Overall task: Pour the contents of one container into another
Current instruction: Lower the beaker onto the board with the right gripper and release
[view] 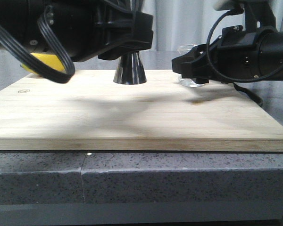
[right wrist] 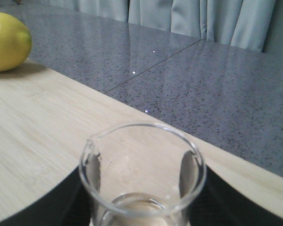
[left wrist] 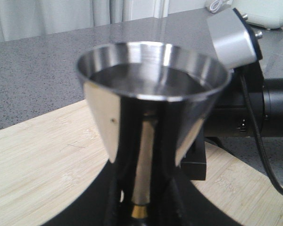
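The steel jigger (view: pixel 129 70) is held upright in the air above the wooden board (view: pixel 132 117), toward its back middle. My left gripper (left wrist: pixel 144 207) is shut on the jigger's narrow waist. Its upper cup (left wrist: pixel 151 70) seems to hold clear liquid. The glass beaker (right wrist: pixel 144 183) is upright between the fingers of my right gripper (right wrist: pixel 144 214), which is shut on it. Only a little liquid shows at the beaker's bottom, and its lip points away. In the front view the beaker (view: pixel 191 81) is at the board's back right, at or just above the surface, to the right of the jigger.
A yellow lemon (right wrist: pixel 7 41) lies at the board's back left, partly hidden behind my left arm in the front view (view: pixel 43 62). The board rests on a grey speckled counter (view: pixel 179 174). Curtains hang behind.
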Controlling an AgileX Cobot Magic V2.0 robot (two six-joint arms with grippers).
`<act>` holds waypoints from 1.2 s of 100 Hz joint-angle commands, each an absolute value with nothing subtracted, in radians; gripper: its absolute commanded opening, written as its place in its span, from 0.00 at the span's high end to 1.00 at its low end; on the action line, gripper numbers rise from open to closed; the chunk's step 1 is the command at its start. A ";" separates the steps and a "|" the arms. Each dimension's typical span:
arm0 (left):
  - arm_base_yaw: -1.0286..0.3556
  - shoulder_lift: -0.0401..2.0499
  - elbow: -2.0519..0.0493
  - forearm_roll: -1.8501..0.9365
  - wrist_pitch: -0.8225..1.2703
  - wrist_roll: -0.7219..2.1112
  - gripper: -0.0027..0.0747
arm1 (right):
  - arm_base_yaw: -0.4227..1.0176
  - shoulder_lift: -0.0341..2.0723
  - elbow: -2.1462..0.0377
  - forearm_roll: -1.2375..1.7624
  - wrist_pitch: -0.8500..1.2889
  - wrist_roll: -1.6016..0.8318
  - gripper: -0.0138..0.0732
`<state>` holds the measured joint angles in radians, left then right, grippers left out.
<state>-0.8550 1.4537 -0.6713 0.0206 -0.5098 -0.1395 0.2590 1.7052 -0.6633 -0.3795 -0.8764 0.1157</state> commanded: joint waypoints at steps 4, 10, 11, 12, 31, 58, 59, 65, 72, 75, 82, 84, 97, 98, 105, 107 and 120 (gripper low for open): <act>-0.862 1.416 -0.701 0.020 -0.611 -0.146 0.99 | 0.253 1.685 -0.687 -0.364 -0.931 0.108 0.49; -0.862 1.416 -0.701 0.020 -0.611 -0.146 0.99 | 0.253 1.686 -0.687 -0.364 -0.931 0.108 0.49; -0.862 1.416 -0.701 0.020 -0.611 -0.146 0.99 | 0.253 1.686 -0.687 -0.364 -0.931 0.108 0.49; -0.862 1.416 -0.701 0.020 -0.611 -0.146 0.99 | 0.253 1.686 -0.687 -0.364 -0.931 0.108 0.49; -0.862 1.416 -0.701 0.020 -0.611 -0.146 0.99 | 0.253 1.686 -0.687 -0.362 -0.936 0.108 0.48; -0.862 1.416 -0.701 0.020 -0.611 -0.146 0.99 | 0.253 1.686 -0.687 -0.303 -0.936 0.108 0.17; -0.862 1.416 -0.701 0.020 -0.611 -0.146 0.99 | 0.253 1.686 -0.687 -0.303 -0.936 0.108 0.16; -0.862 1.416 -0.701 0.020 -0.611 -0.146 0.99 | 0.253 1.686 -0.687 -0.303 -0.936 0.108 0.11; -0.862 1.416 -0.701 0.020 -0.611 -0.146 0.99 | 0.253 1.676 -0.687 -0.303 -0.936 0.108 0.09; -0.862 1.416 -0.701 0.020 -0.611 -0.146 0.99 | 0.255 1.670 -0.687 -0.303 -0.936 0.109 0.09; -0.862 1.416 -0.701 0.020 -0.611 -0.144 0.99 | 0.255 1.650 -0.689 -0.305 -0.934 0.113 0.09; -0.862 1.416 -0.701 0.020 -0.611 -0.141 0.99 | 0.255 1.641 -0.689 -0.305 -0.934 0.113 0.09; -0.862 1.416 -0.701 0.020 -0.611 -0.137 0.99 | 0.255 1.590 -0.691 -0.305 -0.932 0.115 0.09; -0.862 1.416 -0.701 0.020 -0.611 -0.137 0.99 | 0.255 1.588 -0.691 -0.305 -0.932 0.115 0.09; -0.862 1.416 -0.701 0.020 -0.611 -0.135 0.99 | 0.255 1.552 -0.691 -0.305 -0.932 0.115 0.09; -0.860 1.416 -0.701 0.020 -0.611 -0.135 0.99 | 0.255 1.541 -0.691 -0.305 -0.932 0.117 0.09; -0.841 1.418 -0.701 0.020 -0.611 -0.135 0.99 | 0.255 1.459 -0.691 -0.305 -0.939 0.126 0.09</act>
<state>-0.8528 1.4537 -0.6713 0.0206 -0.5098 -0.1376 0.2590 1.5445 -0.6653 -0.3191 -0.8584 0.1222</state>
